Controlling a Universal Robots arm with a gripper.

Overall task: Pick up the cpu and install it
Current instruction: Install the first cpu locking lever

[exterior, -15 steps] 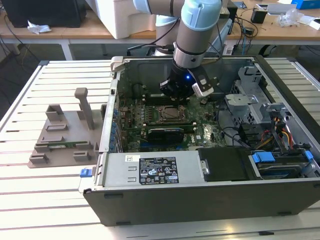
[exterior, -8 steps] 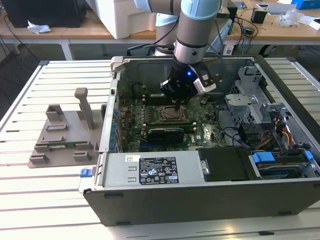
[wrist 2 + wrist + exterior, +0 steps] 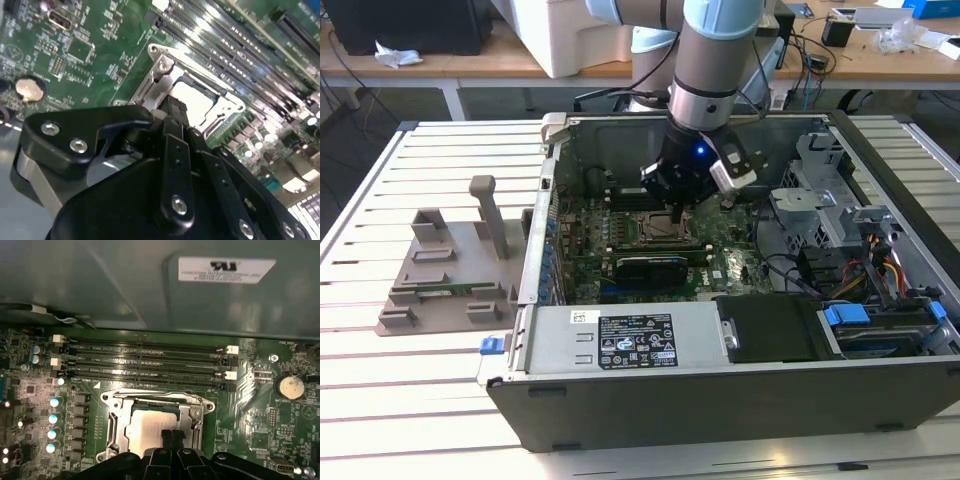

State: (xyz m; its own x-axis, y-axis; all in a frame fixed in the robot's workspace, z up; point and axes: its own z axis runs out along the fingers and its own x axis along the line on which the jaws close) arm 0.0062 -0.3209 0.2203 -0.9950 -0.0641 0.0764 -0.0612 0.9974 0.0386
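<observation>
The cpu (image 3: 146,424) is a silvery square chip lying flat inside the metal socket frame (image 3: 113,415) on the green motherboard. In the second wrist view the cpu (image 3: 196,101) shows as a pale patch within the socket frame (image 3: 161,66). My gripper (image 3: 172,437) hangs right over one edge of the chip, its two black fingertips pressed together with nothing between them. The fingertips of the gripper (image 3: 174,107) reach down to the socket's edge in the second wrist view. In the exterior view the gripper (image 3: 677,207) is inside the open computer case, above the socket.
Memory slots (image 3: 145,365) run beside the socket, and a coin battery (image 3: 291,386) sits further off. A black expansion card (image 3: 650,268) stands near the socket. A grey holder block (image 3: 450,270) rests on the slatted table at the exterior view's left. Drive bays and cables (image 3: 880,300) fill the case's other end.
</observation>
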